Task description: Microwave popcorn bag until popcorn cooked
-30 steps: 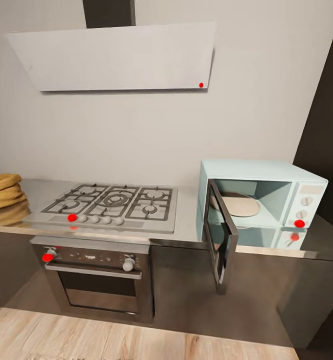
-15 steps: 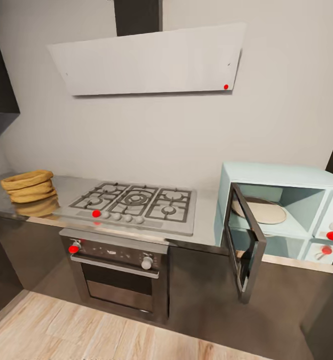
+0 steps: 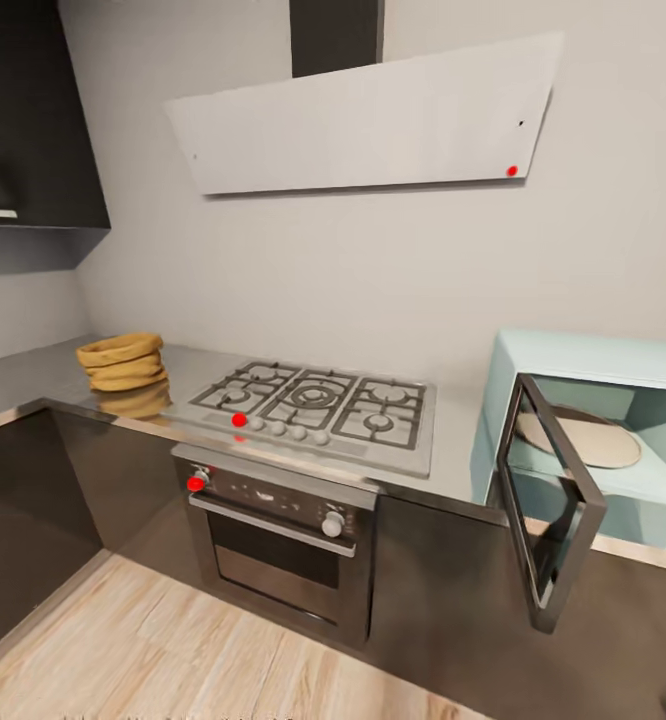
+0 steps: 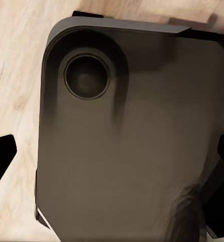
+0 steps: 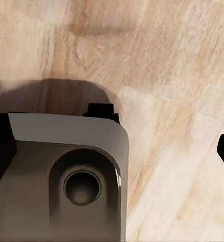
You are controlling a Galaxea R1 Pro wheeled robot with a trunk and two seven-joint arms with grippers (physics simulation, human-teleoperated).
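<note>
Already the microwave (image 3: 613,440) stands at the right with its door (image 3: 548,500) swung wide, presumably so the bag can go straight onto the turntable (image 3: 583,437). The bag (image 3: 123,362) sits far left on the countertop (image 3: 33,372), well apart from it, beyond the hob (image 3: 318,400) and the oven (image 3: 283,530) below. Both wrist views look down on the robot's dark base (image 4: 132,136) and wood floor (image 5: 167,75); dark finger edges show well apart, so both grippers seem open and empty.
</note>
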